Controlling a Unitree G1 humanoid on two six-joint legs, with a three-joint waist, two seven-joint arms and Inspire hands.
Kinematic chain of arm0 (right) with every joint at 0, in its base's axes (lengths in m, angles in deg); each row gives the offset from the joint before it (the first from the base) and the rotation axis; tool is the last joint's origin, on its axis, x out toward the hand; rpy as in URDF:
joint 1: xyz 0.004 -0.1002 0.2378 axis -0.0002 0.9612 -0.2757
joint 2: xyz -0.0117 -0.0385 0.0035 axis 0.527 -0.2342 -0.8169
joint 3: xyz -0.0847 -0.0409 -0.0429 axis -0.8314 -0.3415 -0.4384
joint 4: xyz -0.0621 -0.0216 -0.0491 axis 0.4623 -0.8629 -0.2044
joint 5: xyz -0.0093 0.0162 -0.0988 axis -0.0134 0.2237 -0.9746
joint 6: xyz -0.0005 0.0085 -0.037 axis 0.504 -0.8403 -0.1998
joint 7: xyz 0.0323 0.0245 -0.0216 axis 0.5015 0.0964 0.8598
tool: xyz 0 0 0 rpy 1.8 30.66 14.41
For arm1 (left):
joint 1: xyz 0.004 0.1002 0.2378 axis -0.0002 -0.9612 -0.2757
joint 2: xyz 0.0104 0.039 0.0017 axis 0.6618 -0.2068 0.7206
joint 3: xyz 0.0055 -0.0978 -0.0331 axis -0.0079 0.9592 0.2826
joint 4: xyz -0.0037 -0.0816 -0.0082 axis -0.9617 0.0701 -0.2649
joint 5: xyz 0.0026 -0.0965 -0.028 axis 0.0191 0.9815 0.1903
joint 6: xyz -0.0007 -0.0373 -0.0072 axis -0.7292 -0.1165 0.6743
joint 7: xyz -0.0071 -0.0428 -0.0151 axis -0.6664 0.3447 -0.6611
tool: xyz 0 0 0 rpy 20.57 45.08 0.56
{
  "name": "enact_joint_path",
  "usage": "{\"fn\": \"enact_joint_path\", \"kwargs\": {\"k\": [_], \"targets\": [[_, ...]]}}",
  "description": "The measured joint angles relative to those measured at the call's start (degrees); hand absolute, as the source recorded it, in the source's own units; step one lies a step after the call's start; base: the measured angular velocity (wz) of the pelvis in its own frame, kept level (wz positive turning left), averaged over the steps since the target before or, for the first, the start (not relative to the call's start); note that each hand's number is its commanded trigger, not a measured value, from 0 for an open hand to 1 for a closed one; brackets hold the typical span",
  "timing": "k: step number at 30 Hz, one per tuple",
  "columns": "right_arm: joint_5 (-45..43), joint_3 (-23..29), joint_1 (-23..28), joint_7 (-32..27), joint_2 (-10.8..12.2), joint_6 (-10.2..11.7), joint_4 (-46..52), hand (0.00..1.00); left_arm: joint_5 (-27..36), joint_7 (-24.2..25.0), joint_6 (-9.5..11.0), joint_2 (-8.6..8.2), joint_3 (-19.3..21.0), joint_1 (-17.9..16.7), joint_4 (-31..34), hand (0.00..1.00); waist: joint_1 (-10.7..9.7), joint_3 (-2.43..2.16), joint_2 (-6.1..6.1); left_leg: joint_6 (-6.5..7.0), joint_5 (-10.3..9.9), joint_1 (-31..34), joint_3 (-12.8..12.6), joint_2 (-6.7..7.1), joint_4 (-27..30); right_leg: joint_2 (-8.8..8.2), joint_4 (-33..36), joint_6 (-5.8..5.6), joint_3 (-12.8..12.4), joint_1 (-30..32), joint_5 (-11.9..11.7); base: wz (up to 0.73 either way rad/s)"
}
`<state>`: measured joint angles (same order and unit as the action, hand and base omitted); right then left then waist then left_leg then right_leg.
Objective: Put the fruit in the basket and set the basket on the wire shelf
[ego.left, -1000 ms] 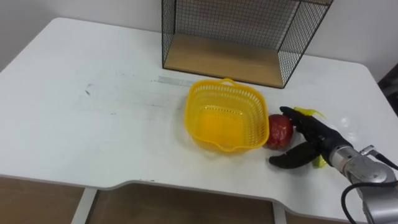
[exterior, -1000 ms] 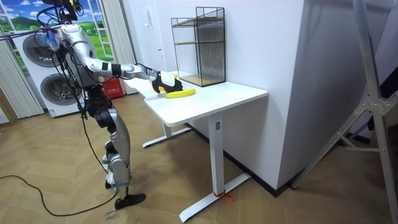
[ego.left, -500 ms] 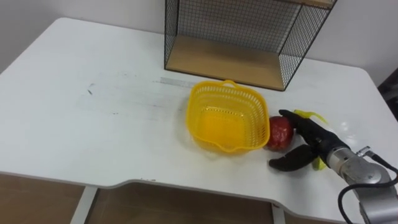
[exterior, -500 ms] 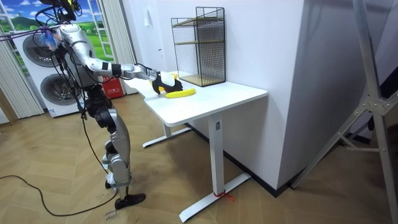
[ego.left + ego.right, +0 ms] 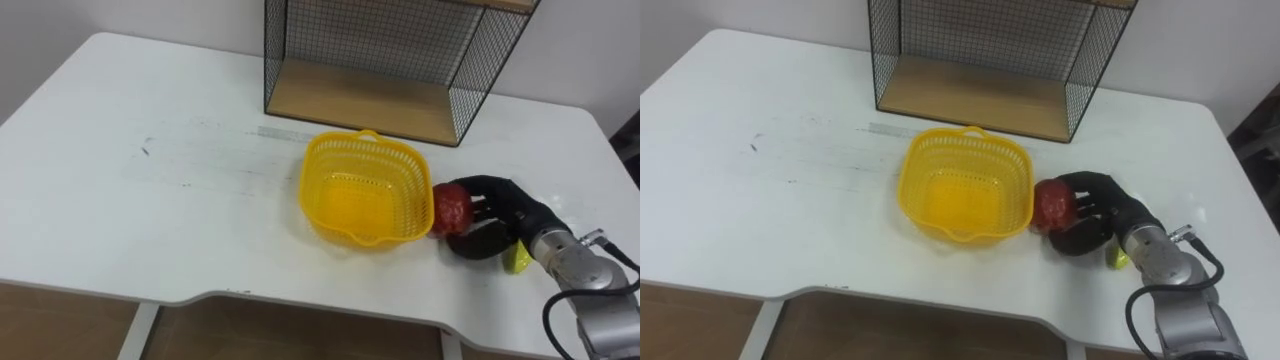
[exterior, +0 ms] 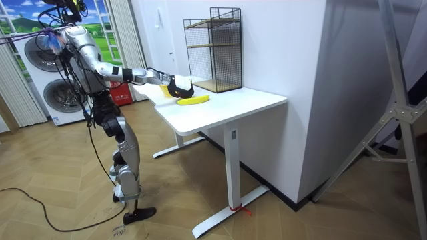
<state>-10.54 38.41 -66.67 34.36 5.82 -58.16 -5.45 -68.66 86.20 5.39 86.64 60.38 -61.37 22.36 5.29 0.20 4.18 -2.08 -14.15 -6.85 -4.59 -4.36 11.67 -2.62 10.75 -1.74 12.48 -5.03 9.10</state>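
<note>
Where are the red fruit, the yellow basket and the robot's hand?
red fruit [image 5: 450,208], left eye view, its red skin beside the fingers.
basket [image 5: 314,186], left eye view, its left mesh wall.
right hand [image 5: 503,202], left eye view, the back of the hand.

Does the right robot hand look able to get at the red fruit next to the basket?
Probably yes: the right robot hand curls round the round red fruit beside the yellow plastic mesh basket, nothing between them.
</note>
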Motion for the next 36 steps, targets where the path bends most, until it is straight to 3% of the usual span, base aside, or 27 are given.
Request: {"fn": "enact_joint_path", "kwargs": {"k": [19,28,33,36], "targets": [[8.57,-1.57,0.25,-0.91,1.57,0.28,-1.19,1.0,-0.04,-0.01,0.23,-0.3,0.32,0.0,-0.36,0.0,-0.16,0.13,0.84,-0.01,-0.01,0.02,-0.03,0.01,-0.14,0.1,-0.04,-0.02,-0.25,0.04,-0.02,0.0],[9.18,-1.5,0.36,-0.89,1.57,0.28,-0.97,1.0,-0.05,0.1,0.25,-0.34,0.84,-0.48,-0.47,0.0,-0.63,0.1,0.52,-0.01,-0.01,0.22,0.11,0.0,-0.29,0.08,0.0,-0.03,-0.18,-0.07,-0.02,0.0],[9.2,-1.42,0.35,-1.25,1.56,0.3,-0.82,1.0,-0.08,0.08,0.24,-0.36,1.24,-1.04,-0.44,0.0,-1.39,-0.37,-0.29,-0.01,-0.01,0.25,0.17,0.0,-0.31,0.06,-0.02,-0.03,-0.05,-0.07,-0.02,0.0],[9.22,-1.2,0.35,-1.45,1.56,0.31,-0.4,1.0,-0.1,-0.03,0.23,-0.36,1.32,-1.14,-0.42,0.0,-1.92,-0.38,-0.82,-0.01,0.0,0.34,0.18,0.01,-0.2,0.01,-0.01,-0.03,0.05,-0.05,-0.02,0.0]]}}
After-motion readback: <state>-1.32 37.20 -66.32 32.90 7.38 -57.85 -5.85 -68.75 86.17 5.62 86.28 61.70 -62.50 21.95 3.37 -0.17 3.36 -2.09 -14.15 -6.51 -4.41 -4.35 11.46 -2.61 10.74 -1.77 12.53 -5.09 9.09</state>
